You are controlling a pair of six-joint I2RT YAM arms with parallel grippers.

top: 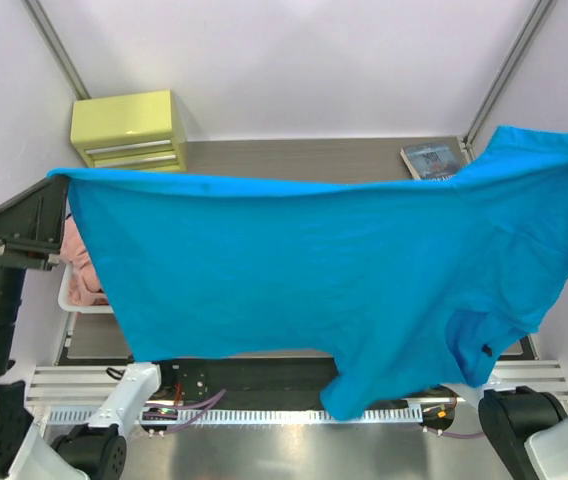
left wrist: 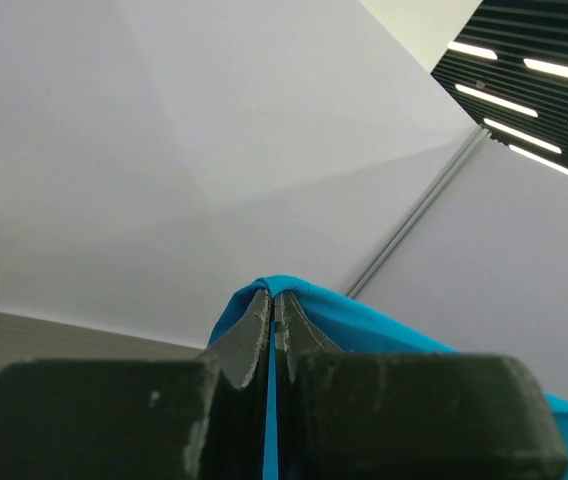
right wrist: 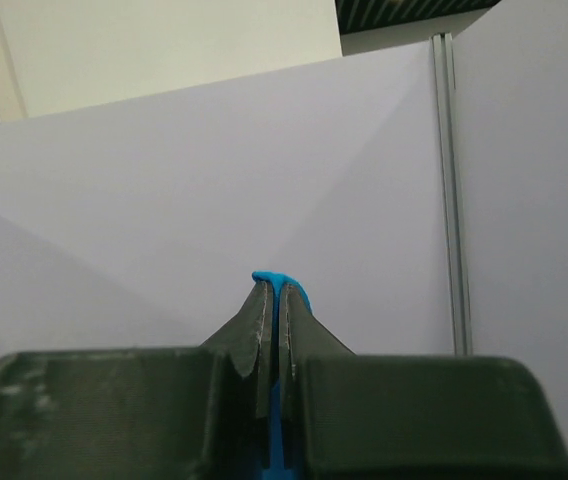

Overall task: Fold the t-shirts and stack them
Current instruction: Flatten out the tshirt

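The bright turquoise-blue t-shirt [top: 314,270] hangs spread wide in the air above the table and covers most of the top view. My left gripper [left wrist: 272,296] is shut on its top left corner, with blue cloth [left wrist: 384,325] pinched between the fingers and draped over the tips. In the top view that corner sits at the left arm's end [top: 59,175]. My right gripper [right wrist: 272,286] is shut on the shirt's other top edge, with a fold of blue cloth [right wrist: 276,277] poking past the tips. The right gripper is out of frame in the top view. A pink shirt [top: 79,265] lies at the left.
A yellow drawer box [top: 129,130] stands at the back left. A dark-blue-covered book [top: 431,160] lies at the back right. A white tray [top: 69,300] at the left holds the pink shirt. The grey table [top: 294,155] shows behind the hanging shirt.
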